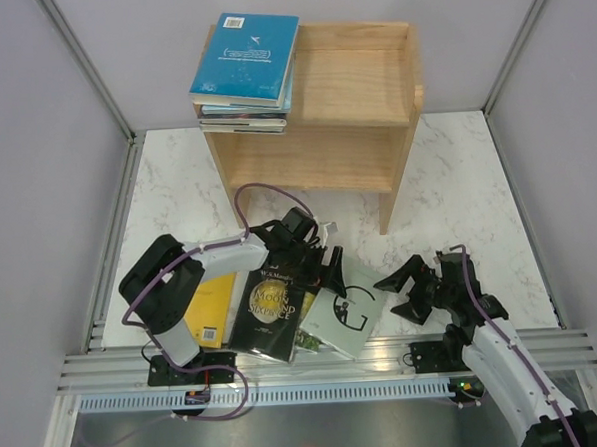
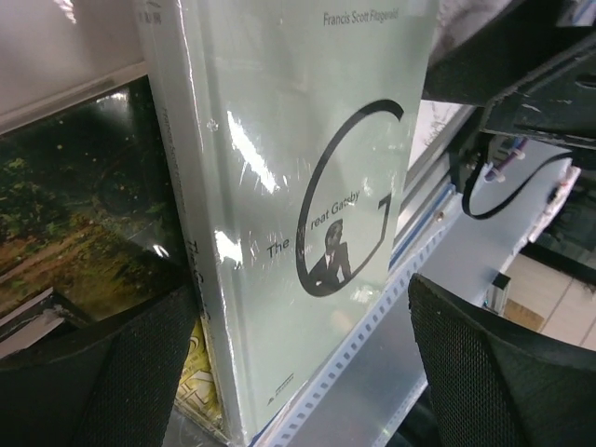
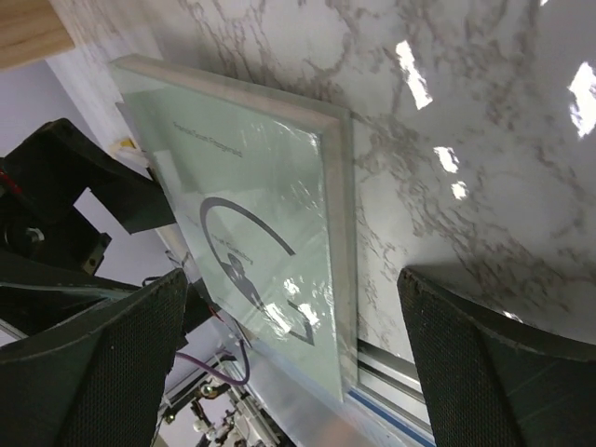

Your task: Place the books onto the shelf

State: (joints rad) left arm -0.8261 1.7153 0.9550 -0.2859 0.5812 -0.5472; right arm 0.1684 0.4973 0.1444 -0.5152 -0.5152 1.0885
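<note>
A pale grey-green book [image 1: 360, 318] lies at the table's front edge, overlapping a green illustrated book; a black book with a gold title [image 1: 273, 305] and a yellow book [image 1: 211, 310] lie further left. My left gripper [image 1: 321, 267] hovers open over the pale book's far end. In the left wrist view the pale book [image 2: 298, 186] fills the gap between the fingers [image 2: 112, 372], untouched. My right gripper [image 1: 407, 288] stands open just right of it, and the book's corner [image 3: 279, 242] overhangs the table edge. Several books [image 1: 245, 61] are stacked on the wooden shelf [image 1: 356, 80], top left.
The shelf's lower tier [image 1: 305, 158] holds nothing. Grey walls enclose the marble table [image 1: 457, 195]. An aluminium rail [image 1: 326, 360] with a cable duct runs along the near edge, under the overhanging books. A purple cable [image 1: 277, 193] loops above the left arm.
</note>
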